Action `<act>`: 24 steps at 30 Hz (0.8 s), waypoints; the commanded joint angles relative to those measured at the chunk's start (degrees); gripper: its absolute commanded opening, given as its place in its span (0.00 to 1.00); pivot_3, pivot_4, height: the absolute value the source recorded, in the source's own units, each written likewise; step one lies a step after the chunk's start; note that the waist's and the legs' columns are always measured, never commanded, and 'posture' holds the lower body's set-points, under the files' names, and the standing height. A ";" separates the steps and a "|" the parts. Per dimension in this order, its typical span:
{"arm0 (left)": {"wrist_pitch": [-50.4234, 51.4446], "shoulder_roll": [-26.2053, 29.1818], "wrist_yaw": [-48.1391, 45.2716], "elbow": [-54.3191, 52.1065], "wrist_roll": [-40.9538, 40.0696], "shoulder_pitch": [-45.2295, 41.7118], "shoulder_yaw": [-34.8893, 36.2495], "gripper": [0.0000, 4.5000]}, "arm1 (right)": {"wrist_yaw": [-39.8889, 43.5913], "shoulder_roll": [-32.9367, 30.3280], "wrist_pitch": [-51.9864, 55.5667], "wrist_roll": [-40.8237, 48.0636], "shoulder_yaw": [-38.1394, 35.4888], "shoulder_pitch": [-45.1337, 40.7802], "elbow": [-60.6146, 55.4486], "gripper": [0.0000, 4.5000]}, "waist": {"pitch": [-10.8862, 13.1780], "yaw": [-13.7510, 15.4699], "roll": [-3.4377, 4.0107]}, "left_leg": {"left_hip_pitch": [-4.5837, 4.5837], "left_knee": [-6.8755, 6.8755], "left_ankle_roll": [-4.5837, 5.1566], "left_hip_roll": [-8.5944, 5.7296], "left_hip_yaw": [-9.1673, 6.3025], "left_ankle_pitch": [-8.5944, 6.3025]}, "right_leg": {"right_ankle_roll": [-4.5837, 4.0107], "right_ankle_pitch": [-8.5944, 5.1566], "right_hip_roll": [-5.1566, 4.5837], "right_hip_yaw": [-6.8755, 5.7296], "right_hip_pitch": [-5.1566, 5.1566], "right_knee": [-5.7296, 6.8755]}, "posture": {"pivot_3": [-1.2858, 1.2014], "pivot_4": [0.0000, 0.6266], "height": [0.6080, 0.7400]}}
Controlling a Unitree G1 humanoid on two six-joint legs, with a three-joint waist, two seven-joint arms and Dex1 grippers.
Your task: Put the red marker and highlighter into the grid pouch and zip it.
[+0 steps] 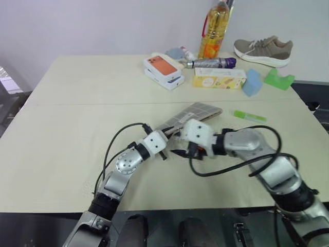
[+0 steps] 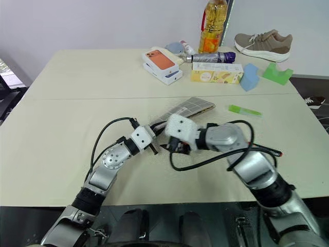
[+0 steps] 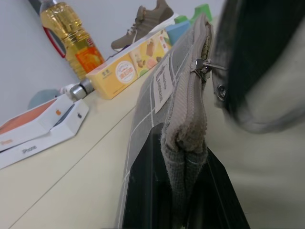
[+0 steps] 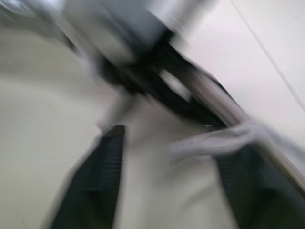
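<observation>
The left gripper (image 3: pixel 183 191) has its jaws clenched on the near end of the grid pouch (image 1: pixel 191 116), which lies near the middle of the tabletop (image 1: pixel 67 128) and reaches away toward the far right corner; in the left wrist view the fabric edge is pinched between the two black fingers, with the zipper pull (image 3: pixel 202 67) a little further along the seam. Just to the right, the right gripper (image 4: pixel 162 157) is close over this same end of the pouch with its jaws released, the two fingers well apart and nothing between them. Further right the highlighter (image 1: pixel 250 116) lies alone on the tabletop, between the pouch and the right edge, so it is not yet inside. The red marker lies partly hidden behind the right arm. I judge the step in hand is to prepare the pouch opening. To do it well, the left grip should keep the fabric firm and a little raised while the right jaws come to the zipper pull slowly, so the pouch does not slide.
</observation>
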 commanded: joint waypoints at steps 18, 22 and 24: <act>-2.88 6.14 -6.37 -3.23 -3.55 0.67 0.26 0.00 | 10.05 -18.70 -15.49 -0.84 -17.83 11.72 44.14 0.82 | 0.00 -0.25 0.04 | 0.21 0.00 0.02 0.02 0.08 0.01 | 0.02 0.01 0.16 0.12 0.17 -0.02 | 0.52 0.24 1.00; -2.41 5.80 -6.20 -4.02 -3.89 1.32 0.41 0.00 | 11.07 -18.69 -16.30 -1.14 -17.62 11.53 45.82 0.46 | 0.00 -0.14 0.03 | 0.21 0.05 0.02 0.00 0.08 0.00 | 0.06 0.03 0.13 0.12 0.23 -0.03 | 0.52 0.24 1.00; -1.98 5.69 -6.06 -4.44 -4.21 1.67 0.64 0.00 | 11.09 -18.44 -16.46 -0.94 -17.91 11.75 44.95 0.24 | 0.01 -0.10 0.03 | 0.21 0.08 0.03 -0.01 0.07 0.00 | 0.09 0.05 0.11 0.12 0.25 -0.03 | 0.52 0.24 1.00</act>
